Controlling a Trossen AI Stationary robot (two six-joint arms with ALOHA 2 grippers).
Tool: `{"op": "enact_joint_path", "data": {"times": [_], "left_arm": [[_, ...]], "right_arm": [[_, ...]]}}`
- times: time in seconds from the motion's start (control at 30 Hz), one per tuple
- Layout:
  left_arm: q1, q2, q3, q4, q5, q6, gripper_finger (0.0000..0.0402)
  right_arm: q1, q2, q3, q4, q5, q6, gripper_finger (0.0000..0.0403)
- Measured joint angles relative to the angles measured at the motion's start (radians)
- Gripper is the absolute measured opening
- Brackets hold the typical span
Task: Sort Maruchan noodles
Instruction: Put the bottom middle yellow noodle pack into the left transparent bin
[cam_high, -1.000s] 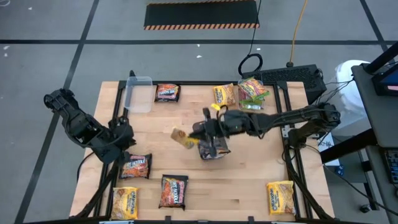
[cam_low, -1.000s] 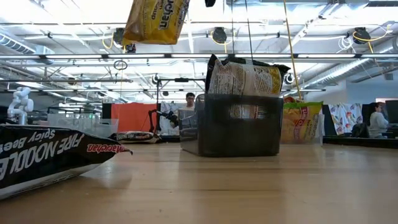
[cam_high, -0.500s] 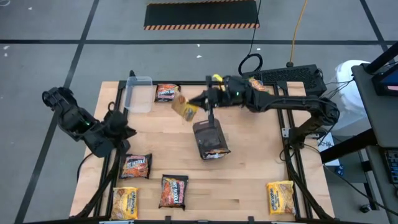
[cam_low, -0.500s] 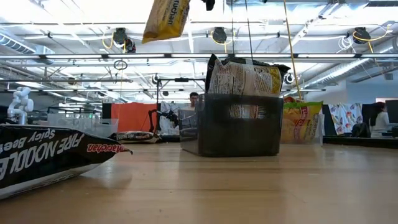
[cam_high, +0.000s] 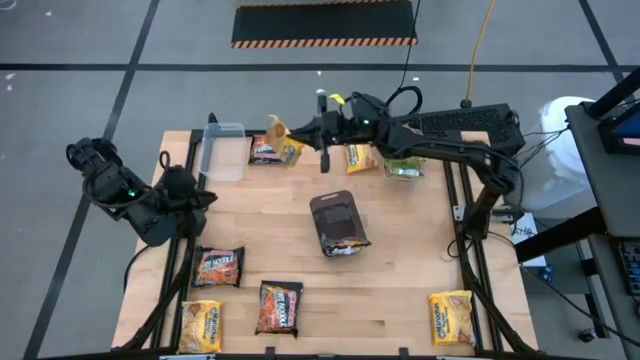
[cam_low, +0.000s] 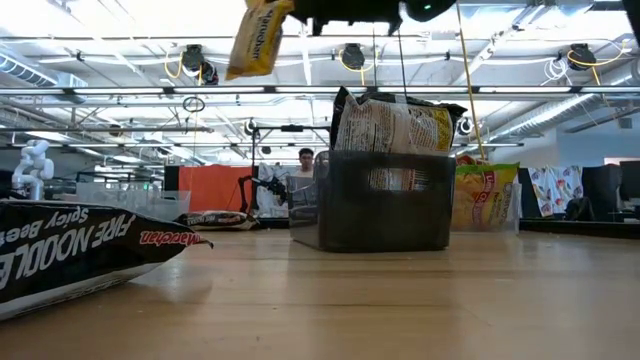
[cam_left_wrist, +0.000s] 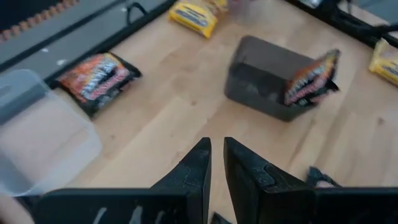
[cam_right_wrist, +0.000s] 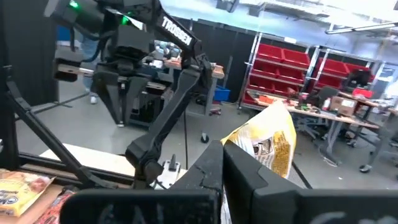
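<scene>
My right gripper (cam_high: 297, 132) is shut on a yellow Maruchan noodle packet (cam_high: 280, 141), high over the table's far side, above a dark packet (cam_high: 266, 151) beside the clear tub (cam_high: 222, 150). In the low view the yellow packet (cam_low: 258, 38) hangs at the picture's top. A dark grey tray (cam_high: 336, 215) in the table's middle has a packet (cam_high: 346, 243) standing in it. More packets lie flat on the wood: yellow (cam_high: 360, 157), dark (cam_high: 218, 267), dark (cam_high: 280, 305). A green-edged one stands in another clear tub. At the table's left my left gripper (cam_left_wrist: 216, 163) holds nothing, its fingers slightly apart. My right gripper pinches the yellow packet by one edge (cam_right_wrist: 244, 148) between its two fingers. The fingers lie about level and point toward the table's far left. The packet is lifted clear of the table and hangs tilted beyond the fingertips.
Yellow packets lie at the near left corner (cam_high: 202, 325) and the near right corner (cam_high: 450, 317). A black frame (cam_high: 466, 260) runs along the table's sides. Bare wood lies between the tray and the near packets.
My right gripper has swung from beside the tray toward the table's far edge and left, rising a little, with the yellow packet still held clear of the table. My left arm has drawn back a little and rolled its wrist.
</scene>
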Motion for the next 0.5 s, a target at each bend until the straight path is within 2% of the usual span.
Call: {"op": "enact_joint_path", "data": {"times": [0.2,0.5], "left_arm": [[0.005,-0.026,-0.005,-0.001,-0.020,-0.009,0.0049],[0.106,-0.057,-0.006,0.000,-0.055,-0.007,0.0049]], "right_arm": [[-0.001,0.102,0.100,-0.002,-0.117,0.027,0.0000],[0.010,0.224,0.232,-0.002,-0.149,0.032,0.0000]]}}
